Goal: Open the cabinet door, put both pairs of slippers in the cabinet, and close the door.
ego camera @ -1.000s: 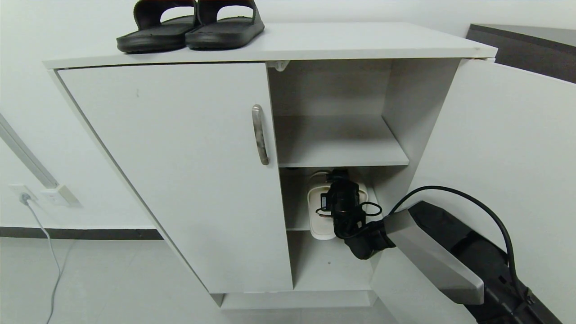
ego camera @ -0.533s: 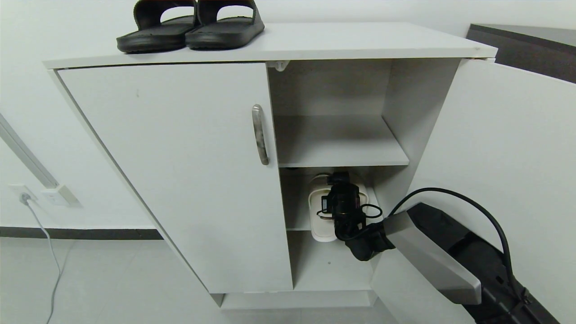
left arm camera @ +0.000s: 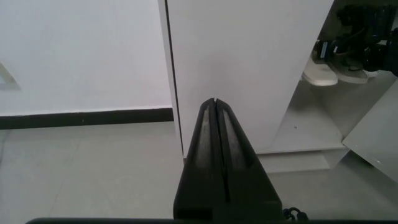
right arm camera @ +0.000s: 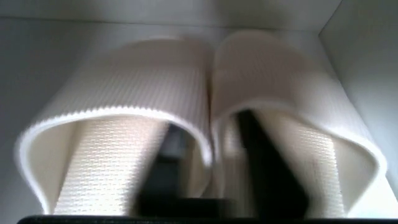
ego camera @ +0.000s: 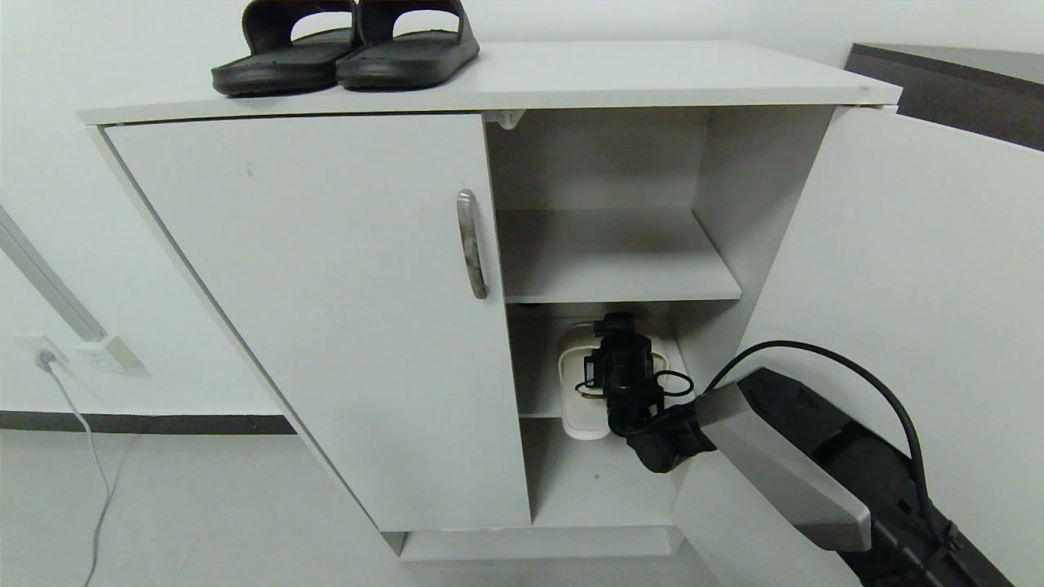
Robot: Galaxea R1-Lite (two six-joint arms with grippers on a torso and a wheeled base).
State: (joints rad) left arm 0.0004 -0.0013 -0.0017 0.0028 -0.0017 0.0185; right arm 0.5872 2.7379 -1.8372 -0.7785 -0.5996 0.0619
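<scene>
- The right end effector (ego camera: 618, 334) is opening at the touching inner straps of a pair of cream woven slippers (ego camera: 577, 399), at the middle shelf (ego camera: 538, 383) of the white wooden cabinet (ego camera: 652, 77), beside its open right door (ego camera: 897, 269).
- The left end effector (left arm camera: 214, 121) hangs clenched and empty before the closed left door (left arm camera: 249, 50).
- A pair of black rubber slippers (ego camera: 342, 49) sits on the cabinet's top.

You face a plain white wall (ego camera: 122, 49) with a black skirting strip (ego camera: 147, 423) along its foot, above a pale grey floor (ego camera: 204, 505). On your left a white cable (ego camera: 104, 489) hangs from a wall socket (ego camera: 39, 352) beside a slanting white conduit (ego camera: 45, 281); a dark panel (ego camera: 946, 90) sits far right.
</scene>
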